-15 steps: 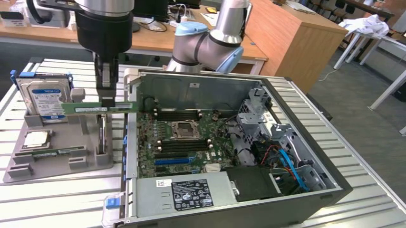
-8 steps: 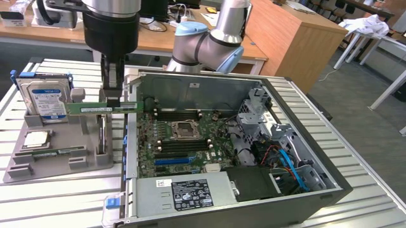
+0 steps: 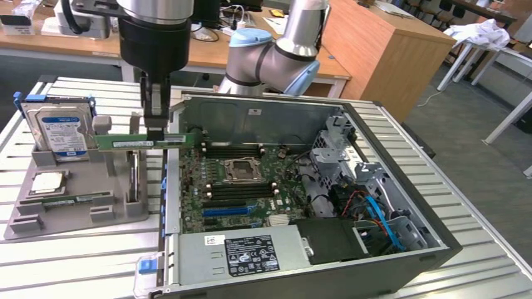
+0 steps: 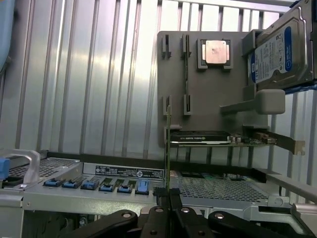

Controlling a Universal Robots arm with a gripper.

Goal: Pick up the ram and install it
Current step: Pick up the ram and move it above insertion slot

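**Ram in the tool's grip, not yet in a slot**

The ram [image 3: 121, 144], a long green stick with a white label, hangs level in the air. The tool [image 3: 156, 138] is clenched on it near its middle. In the wrist view it shows edge-on, a thin upright line nipped between the fingers [image 4: 159, 195].

In the exterior view the ram is at about ten o'clock from the processor socket [image 3: 243, 168]. It sits above the seam between the grey holder [image 3: 83, 215] and the open computer case [image 3: 399, 265].

The holder lies at nine o'clock of the case on the slatted metal bench [image 3: 75, 265]. It carries a hard drive [image 3: 60, 134] standing at its twelve o'clock and a silver processor chip [image 3: 48, 182] below that. Another thin green stick [image 3: 75, 200] stands on its long edge near its six o'clock.

The pick-up looks done, since the ram is off the holder and touches nothing but the tool. The installing is not done. The long black slots [image 3: 241, 151] at twelve and six o'clock of the socket appear unfilled, and the ram is beside the board, not over them.
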